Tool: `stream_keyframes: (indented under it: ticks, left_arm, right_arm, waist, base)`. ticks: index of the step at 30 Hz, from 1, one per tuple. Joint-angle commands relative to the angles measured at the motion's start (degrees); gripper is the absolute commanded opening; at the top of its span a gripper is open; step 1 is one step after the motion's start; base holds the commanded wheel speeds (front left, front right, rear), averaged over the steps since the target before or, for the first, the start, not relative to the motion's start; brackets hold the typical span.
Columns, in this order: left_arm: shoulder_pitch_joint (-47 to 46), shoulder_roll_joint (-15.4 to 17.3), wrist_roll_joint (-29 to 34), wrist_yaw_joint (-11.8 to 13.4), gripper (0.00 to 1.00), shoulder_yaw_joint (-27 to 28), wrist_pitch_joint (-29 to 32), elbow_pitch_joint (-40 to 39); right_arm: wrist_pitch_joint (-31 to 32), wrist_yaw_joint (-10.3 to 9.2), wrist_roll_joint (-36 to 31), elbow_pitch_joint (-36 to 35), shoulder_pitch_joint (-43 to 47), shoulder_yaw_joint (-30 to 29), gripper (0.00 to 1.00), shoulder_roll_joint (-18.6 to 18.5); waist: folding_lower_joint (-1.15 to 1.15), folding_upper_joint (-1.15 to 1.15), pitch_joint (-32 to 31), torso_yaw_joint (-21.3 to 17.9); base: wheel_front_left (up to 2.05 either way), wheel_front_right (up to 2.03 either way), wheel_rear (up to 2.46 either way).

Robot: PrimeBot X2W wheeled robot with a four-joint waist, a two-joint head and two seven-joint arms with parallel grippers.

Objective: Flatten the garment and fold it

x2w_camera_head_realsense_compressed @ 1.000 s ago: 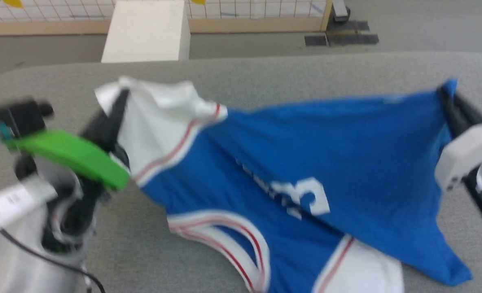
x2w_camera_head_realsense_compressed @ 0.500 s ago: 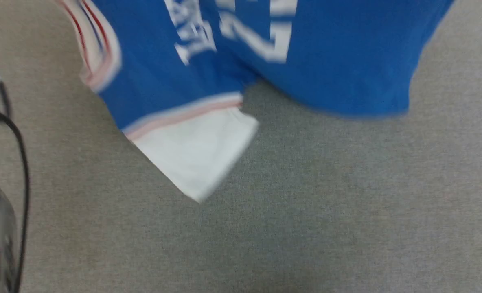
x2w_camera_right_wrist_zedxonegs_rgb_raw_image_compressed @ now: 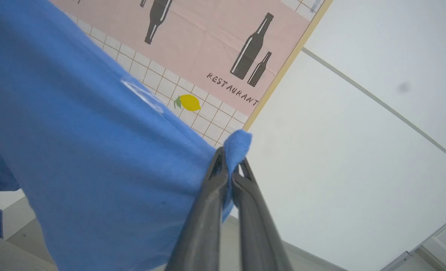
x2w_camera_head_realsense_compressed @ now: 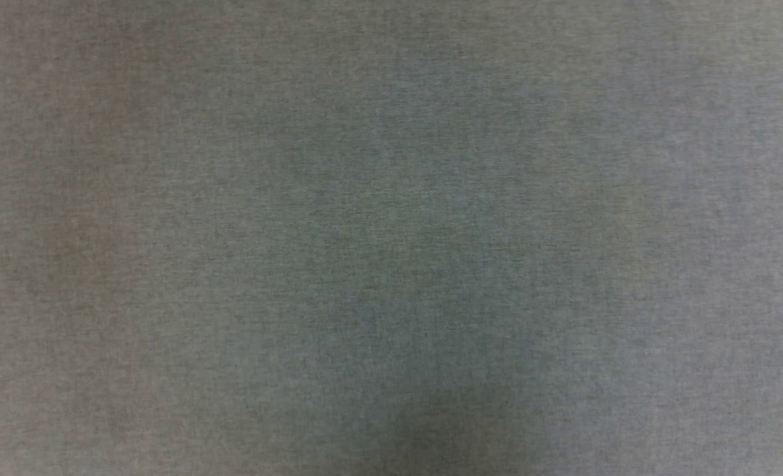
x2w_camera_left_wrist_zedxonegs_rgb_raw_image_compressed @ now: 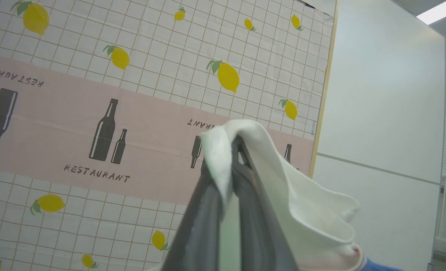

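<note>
Left end effector point(x2w_camera_left_wrist_zedxonegs_rgb_raw_image_compressed: 226, 158) is clamped on the white sleeve end point(x2w_camera_left_wrist_zedxonegs_rgb_raw_image_compressed: 306, 210) of the bright blue soft jersey shirt point(x2w_camera_right_wrist_zedxonegs_rgb_raw_image_compressed: 95, 150), and the right end effector point(x2w_camera_right_wrist_zedxonegs_rgb_raw_image_compressed: 231, 160) pinches a blue corner. Shirt's held up before a lemon-print backdrop point(x2w_camera_left_wrist_zedxonegs_rgb_raw_image_compressed: 132, 94), mostly cut off. Head camera looks at a blurry grey fabric surface point(x2w_camera_head_realsense_compressed: 391, 238).

garment point(x2w_camera_right_wrist_zedxonegs_rgb_raw_image_compressed: 76, 150): cut off at bottom edge | left gripper point(x2w_camera_left_wrist_zedxonegs_rgb_raw_image_compressed: 234, 150) tips: wrapped in garment

The head camera is tilting downward — its view is sliding off the garment point(x2w_camera_right_wrist_zedxonegs_rgb_raw_image_compressed: 95, 150), stretched mid-frame a second ago, and onto grey tabletop point(x2w_camera_head_realsense_compressed: 391, 238).
</note>
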Motion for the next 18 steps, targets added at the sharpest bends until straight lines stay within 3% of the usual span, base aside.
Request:
stream_keyframes:
  ticks: [1, 4, 11, 18]
  left_arm:
    - [1.8, 0.2, 0.1, -1.1, 0.0, -0.5, -0.5, 1.2]
    - [8.0, 0.8, 0.1, -2.7, 0.0, -1.4, -1.2, 3.6]
    - [33.6, 3.8, -0.2, -4.7, 0.0, -4.7, 0.3, 5.3]
    - [62.4, 4.6, -5.2, -3.1, 0.0, -5.4, 6.0, -0.4]
  right_arm:
    - [-1.3, -0.1, 0.3, 0.9, 2.3, 0.1, 0.0, 0.5]
    - [-3.9, -0.1, 1.5, 2.4, 7.5, 0.9, 0.0, 1.0]
    - [-8.8, -0.1, 7.4, 4.5, 27.0, 0.9, 0.0, 3.7]
    - [-9.3, -0.1, 11.4, 0.7, 47.5, -1.4, 0.0, 5.0]
  waist:
    - [-0.02, 0.0, -1.2, 0.8]
    - [-0.02, 0.0, -3.1, 1.5]
    - [-0.02, 0.0, -11.0, 3.2]
    - [-0.02, 0.0, -19.3, 5.2]
  base:
    - [0.0, 0.0, 0.0]
    - [0.0, 0.0, 0.0]
    - [0.0, 0.0, 0.0]
    - [0.0, 0.0, 0.0]
